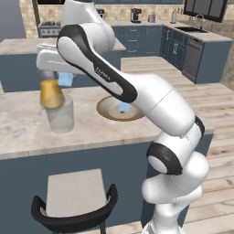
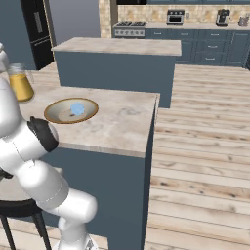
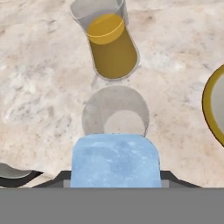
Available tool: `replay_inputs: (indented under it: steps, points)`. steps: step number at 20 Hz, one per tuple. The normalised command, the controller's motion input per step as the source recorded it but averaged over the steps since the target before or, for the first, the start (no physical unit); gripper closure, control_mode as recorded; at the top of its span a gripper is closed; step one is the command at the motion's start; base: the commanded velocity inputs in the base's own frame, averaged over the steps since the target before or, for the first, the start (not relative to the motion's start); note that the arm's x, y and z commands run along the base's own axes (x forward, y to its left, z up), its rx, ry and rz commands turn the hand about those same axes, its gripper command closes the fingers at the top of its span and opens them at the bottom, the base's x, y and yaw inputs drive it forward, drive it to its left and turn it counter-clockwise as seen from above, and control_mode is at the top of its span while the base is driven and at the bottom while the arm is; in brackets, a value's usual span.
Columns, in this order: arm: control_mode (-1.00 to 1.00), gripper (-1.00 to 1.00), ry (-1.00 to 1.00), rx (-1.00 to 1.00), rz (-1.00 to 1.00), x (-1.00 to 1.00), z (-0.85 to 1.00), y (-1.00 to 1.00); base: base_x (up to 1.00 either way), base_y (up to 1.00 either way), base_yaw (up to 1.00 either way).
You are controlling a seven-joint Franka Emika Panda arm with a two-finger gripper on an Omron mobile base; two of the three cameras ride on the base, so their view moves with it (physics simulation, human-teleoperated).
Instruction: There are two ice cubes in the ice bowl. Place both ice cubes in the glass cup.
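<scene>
Pale-blue and translucent, one ice cube (image 1: pixel 65 79) is hanging in the left base view above the beige stone counter (image 1: pixel 27 130), just beyond the end of the white arm (image 1: pixel 114 84). The gripper itself is in view at the arm's left end, but its jaws cannot be judged from here. Below and slightly left of that cube, the glass cup (image 1: pixel 61 116) is standing upright on the counter, with the flask of orange liquid (image 1: pixel 51 93) touching or just behind its far side. To the right, the ice bowl (image 1: pixel 119 109) is sitting on the counter with the second ice cube (image 1: pixel 124 106) lying inside it. A dark stool (image 1: pixel 75 201) is standing near the counter's front.

Turning to the right base view, the ice bowl (image 2: pixel 71 110) is resting on the left part of the counter (image 2: pixel 122 122), the second ice cube (image 2: pixel 77 108) lying in its pale inside. The flask of orange liquid (image 2: pixel 20 84) is standing far left of the bowl.

Looking down in the hand view, the gripper (image 3: pixel 116 177) is holding one ice cube (image 3: pixel 116 159) between its jaws, the dark tips just showing at either side. The glass cup (image 3: pixel 115 111) is sitting directly beyond the cube, its mouth open upward, and the flask of orange liquid (image 3: pixel 109 41) is standing just past it. The ice bowl's wooden rim (image 3: pixel 212 105) is curving in at the right edge.
</scene>
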Motion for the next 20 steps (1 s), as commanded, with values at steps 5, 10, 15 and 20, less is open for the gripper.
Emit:
replay_inputs:
  steps: [5,10,15,20]
  points:
    - [-1.00,1.00,0.00,0.00,0.00,0.02,-0.28,0.07,0.00,0.00,0.00]
    - [-1.00,1.00,0.00,0.00,0.00,0.13,-0.13,0.15,0.00,0.00,0.00]
    - [-1.00,1.00,0.00,0.00,0.00,0.18,-0.14,0.15,0.00,0.00,0.00]
    - [-1.00,1.00,-0.01,-0.02,0.00,0.25,-0.13,0.18,0.00,0.00,0.00]
